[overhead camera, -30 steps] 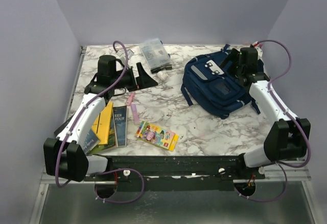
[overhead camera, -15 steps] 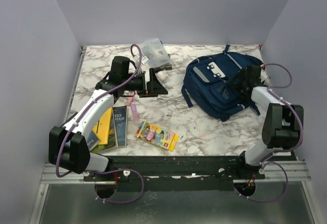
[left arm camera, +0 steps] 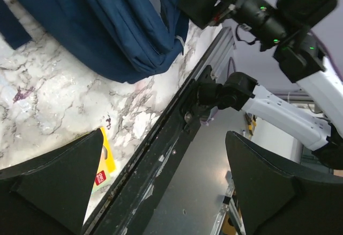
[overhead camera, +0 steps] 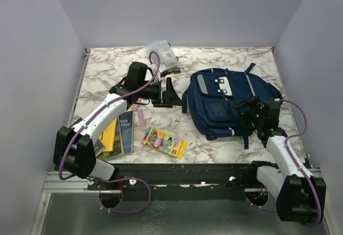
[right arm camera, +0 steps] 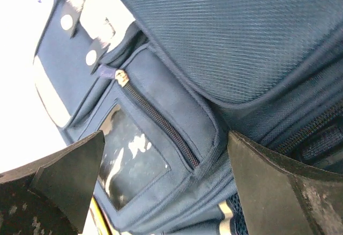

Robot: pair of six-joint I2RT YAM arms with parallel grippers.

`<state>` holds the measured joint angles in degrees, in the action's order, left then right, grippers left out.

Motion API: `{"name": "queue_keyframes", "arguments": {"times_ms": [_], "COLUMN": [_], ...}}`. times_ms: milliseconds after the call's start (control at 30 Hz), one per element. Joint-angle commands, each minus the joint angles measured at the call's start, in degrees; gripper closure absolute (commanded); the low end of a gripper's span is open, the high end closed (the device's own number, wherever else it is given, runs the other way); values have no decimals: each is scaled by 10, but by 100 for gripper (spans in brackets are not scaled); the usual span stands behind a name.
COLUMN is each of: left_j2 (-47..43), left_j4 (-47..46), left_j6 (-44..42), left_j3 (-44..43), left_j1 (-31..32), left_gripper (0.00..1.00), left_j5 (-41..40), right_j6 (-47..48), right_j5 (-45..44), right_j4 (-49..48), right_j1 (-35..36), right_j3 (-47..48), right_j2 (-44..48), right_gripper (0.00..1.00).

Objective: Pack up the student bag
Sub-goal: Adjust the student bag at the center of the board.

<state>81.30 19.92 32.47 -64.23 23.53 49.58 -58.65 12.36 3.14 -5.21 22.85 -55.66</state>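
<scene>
Packing has barely begun, by my read. The student bag [overhead camera: 225,98] lies flat on the marble table [overhead camera: 214,58], and the front pocket zipper [right arm camera: 155,119] looks drawn closed. I can't tell whether the main compartment is open. The books [overhead camera: 119,130], crayon box [overhead camera: 164,142], pink pen [overhead camera: 141,118] and clear pouch [overhead camera: 162,55] are all outside the bag, so opening it and loading everything remains.

My left gripper [overhead camera: 172,92] has its fingers [left arm camera: 53,186] spread fully apart with nothing between them. The bag lies just ahead of the tips, apart from them, and a corner of the crayon box shows beside the left finger.

My right gripper [overhead camera: 247,110] is also spread wide and holds nothing. Its fingers [right arm camera: 67,176] frame the bag's front pocket, with the zipper running between them just ahead. The fabric is very close, but I can't tell whether the tips touch it.
</scene>
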Motion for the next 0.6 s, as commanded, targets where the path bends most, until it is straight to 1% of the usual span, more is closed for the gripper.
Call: {"name": "queue_keyframes", "arguments": {"times_ms": [0,100,133,200,233,333,367,467,567], "left_j2": [20,38,41,42,45,66,78,127,204], "left_j4": [6,-2,-14,-67,-100,-223,-250,-280,-285], "left_j6": [8,29,43,87,124,237,258,296,316], "left_j3": [5,12,19,42,54,96,100,82,30], "left_j1": [68,114,123,138,144,164,172,205,225], "left_gripper": [4,8,9,10,11,13,13,13,16], "left_j5": [-70,-126,-139,-172,-185,-195,-211,-245,-233], "right_j6": [84,143,158,166,165,162,160,150,141], "right_j5": [32,-83,-106,-160,-184,-210,-214,-208,-183], "right_j4": [72,149,161,176,181,167,160,144,145], "right_j1": [5,5,5,5,5,5,5,5,5], "right_j3": [43,99,116,139,148,159,159,157,143], "right_j2": [68,80,75,60,50,20,7,-30,-72], "right_gripper": [0,0,0,0,0,0,0,0,0]}}
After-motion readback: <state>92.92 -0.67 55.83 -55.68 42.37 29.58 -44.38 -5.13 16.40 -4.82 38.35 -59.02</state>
